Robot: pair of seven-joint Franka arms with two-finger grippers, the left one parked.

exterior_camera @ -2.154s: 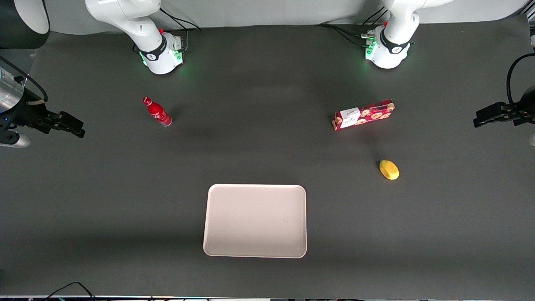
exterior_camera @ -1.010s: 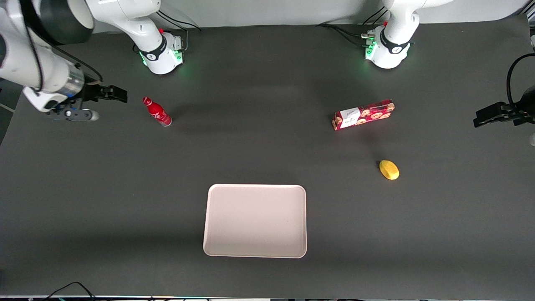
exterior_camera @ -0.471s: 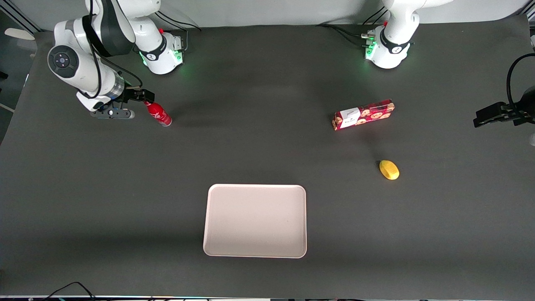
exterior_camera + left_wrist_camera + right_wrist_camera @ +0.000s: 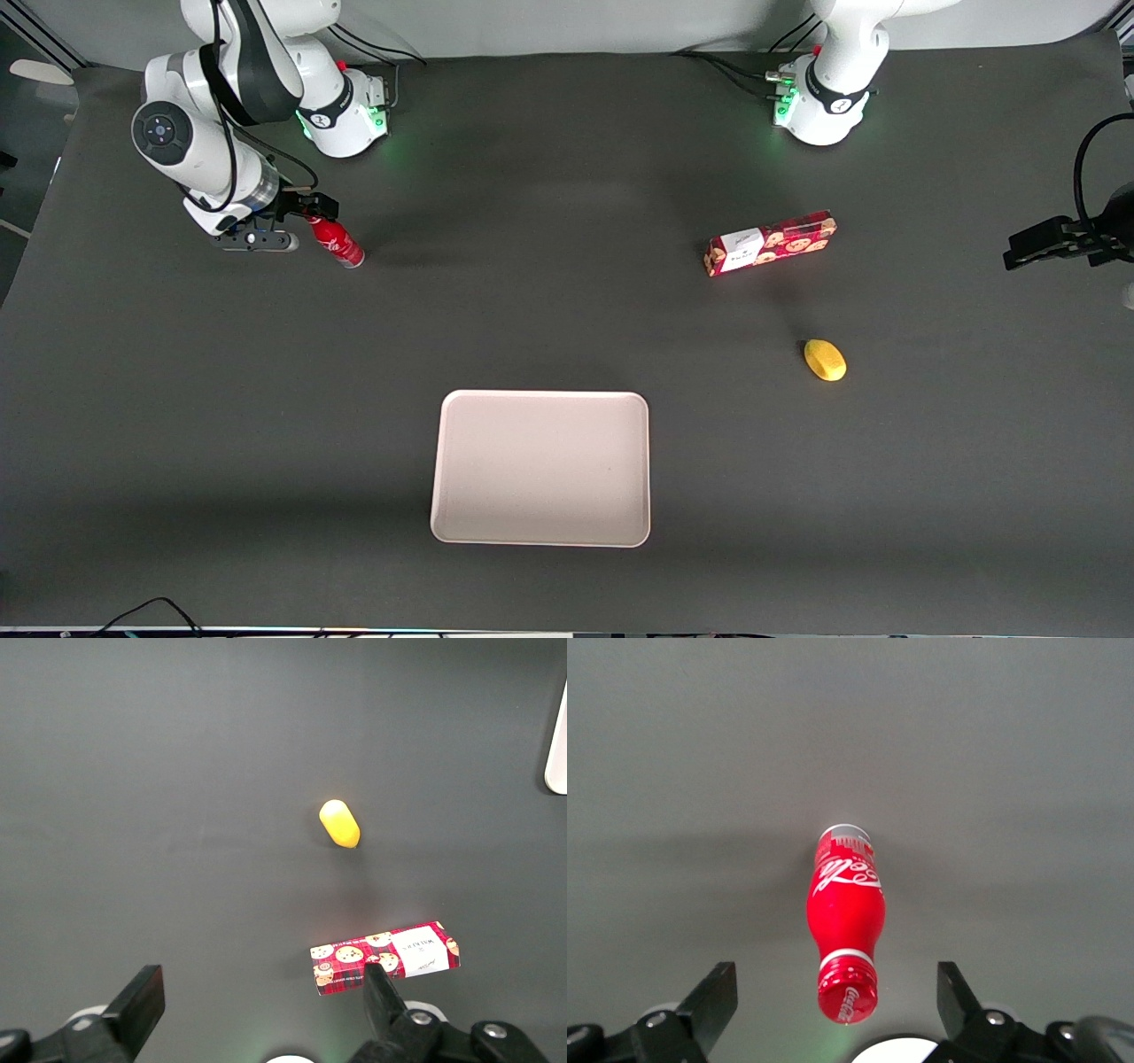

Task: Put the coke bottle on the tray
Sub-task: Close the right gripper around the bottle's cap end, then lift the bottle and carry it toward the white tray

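Even overhead light, soft shadows on the dark table (image 4: 567,310); all views sharp, without glare.

White Coca-Cola script on coke bottle (image 4: 845,923), also its cap

White rounded right arm (image 4: 190,155) with dark joint bands, black cables and black end effector (image 4: 306,211); base glows green

On the counter (image 4: 567,310) were counted one coke bottle (image 4: 337,243), one tray (image 4: 540,468), one cookie box (image 4: 769,243) and one yellow lemon (image 4: 825,360); one tool (image 4: 312,209) was seen at the bottle's cap.
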